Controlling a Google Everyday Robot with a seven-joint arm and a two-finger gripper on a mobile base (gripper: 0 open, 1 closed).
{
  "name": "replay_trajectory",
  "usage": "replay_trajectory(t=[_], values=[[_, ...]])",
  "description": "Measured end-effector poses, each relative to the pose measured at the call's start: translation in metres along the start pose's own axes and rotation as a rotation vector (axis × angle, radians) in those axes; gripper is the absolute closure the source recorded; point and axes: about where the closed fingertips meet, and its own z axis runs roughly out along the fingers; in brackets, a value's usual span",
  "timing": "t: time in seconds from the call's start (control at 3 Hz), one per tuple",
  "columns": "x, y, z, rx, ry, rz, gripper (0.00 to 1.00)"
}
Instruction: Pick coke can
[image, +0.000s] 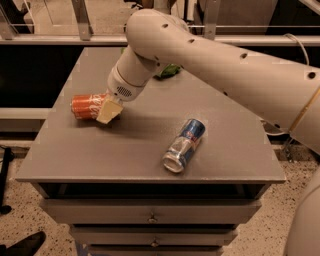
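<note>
The coke can (86, 106), orange-red with white lettering, lies on its side at the left of the grey table top (75, 155). My gripper (108, 109) reaches down from the big cream arm (210, 60) and sits at the can's right end, touching or overlapping it. The right end of the can is hidden behind the gripper.
A blue-and-silver can (184, 145) lies on its side near the table's front middle. A green object (170, 71) lies at the back, partly hidden by the arm. Drawers (152, 217) sit under the top. The table top drops off at the left edge.
</note>
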Motion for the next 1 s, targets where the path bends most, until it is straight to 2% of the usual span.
replay_trajectory(t=[0.33,0.67,1.0], values=[[-0.011,-0.008,-0.021,0.048,-0.048,0.005,1.00],[-0.033,-0.016,-0.050,0.117,-0.137,0.000,1.00],[-0.033,-0.016,-0.049,0.117,-0.137,0.000,1.00]])
